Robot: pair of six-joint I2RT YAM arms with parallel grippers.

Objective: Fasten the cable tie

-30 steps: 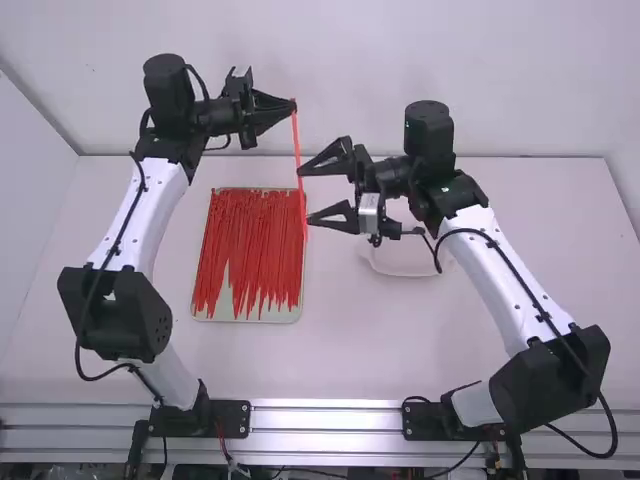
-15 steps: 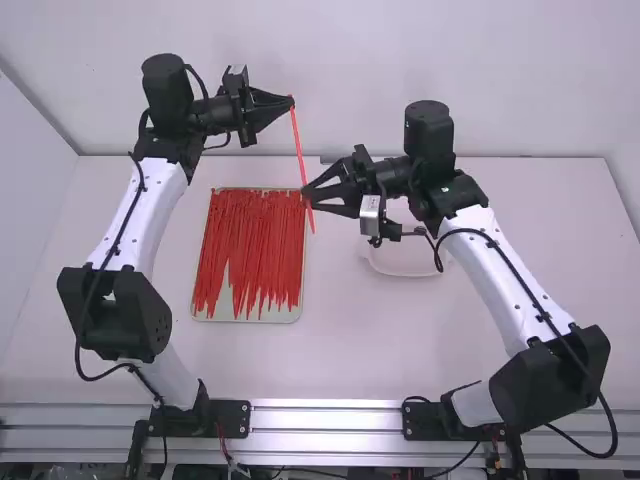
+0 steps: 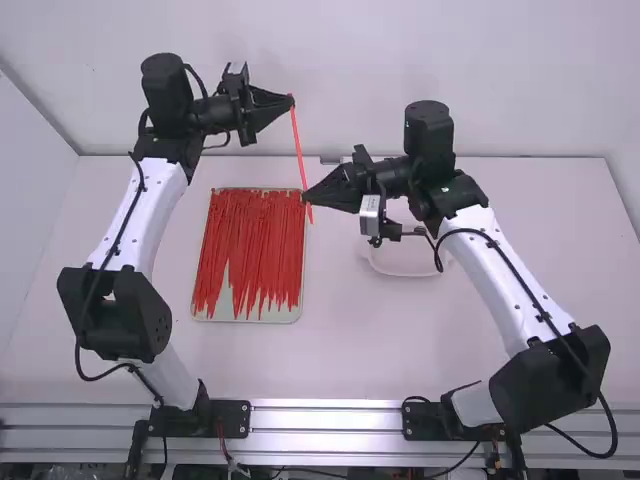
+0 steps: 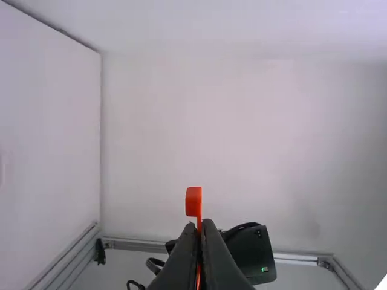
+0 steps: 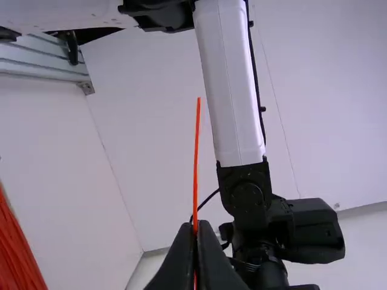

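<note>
While the left claw (image 3: 286,99) is clamped shut on the head end of the cable tie (image 3: 298,148) and the right claw (image 3: 307,196) is pinched shut on its tail end, the strap is held taut in the air above the far right corner of the tray (image 3: 245,317) of spare ties (image 3: 250,250). In the high view its long axis runs from 12 o'clock at the head to about 6 o'clock at the tail. Fastening will likely require bending the tail back toward 12 o'clock into the head.
</note>
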